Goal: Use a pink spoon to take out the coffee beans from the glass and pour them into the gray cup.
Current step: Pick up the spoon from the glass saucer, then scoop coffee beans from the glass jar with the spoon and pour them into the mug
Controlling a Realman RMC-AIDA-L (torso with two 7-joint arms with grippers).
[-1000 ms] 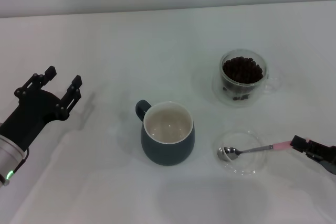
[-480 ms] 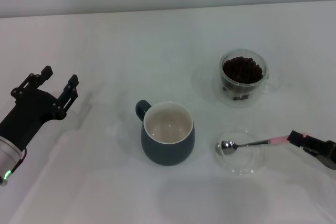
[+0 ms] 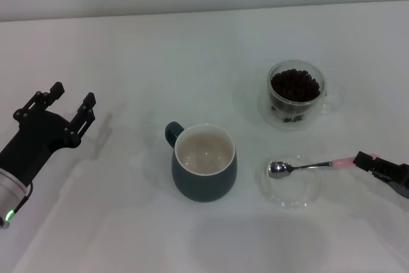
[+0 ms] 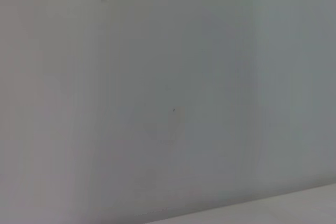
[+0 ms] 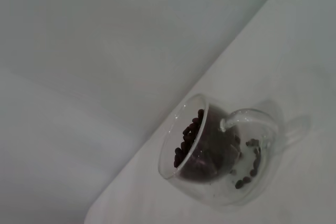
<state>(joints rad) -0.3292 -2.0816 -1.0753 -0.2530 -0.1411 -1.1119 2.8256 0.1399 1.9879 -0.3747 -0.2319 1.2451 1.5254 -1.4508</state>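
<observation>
Left gripper [image 3: 67,101]: way out on the left of the worktop [image 3: 192,49], jaws spread wide, holding nothing, well apart from everything else.

Gray cup [image 3: 204,162]: sits mid-worktop, upright, handle pointing back-left, cream inside looks bare.

Glass dish [image 3: 289,182]: flat clear thing just right of the gray cup.

Pink spoon [image 3: 305,167]: shiny bowl hangs over the dish, pink handle runs out right.

Glass [image 3: 296,95]: behind the dish, upright, little clear handle on the right side.

Coffee beans [image 3: 294,85]: all piled in the glass.

Right gripper [image 3: 365,161]: at the right edge, jaws pinched on the pink handle's tip.
</observation>
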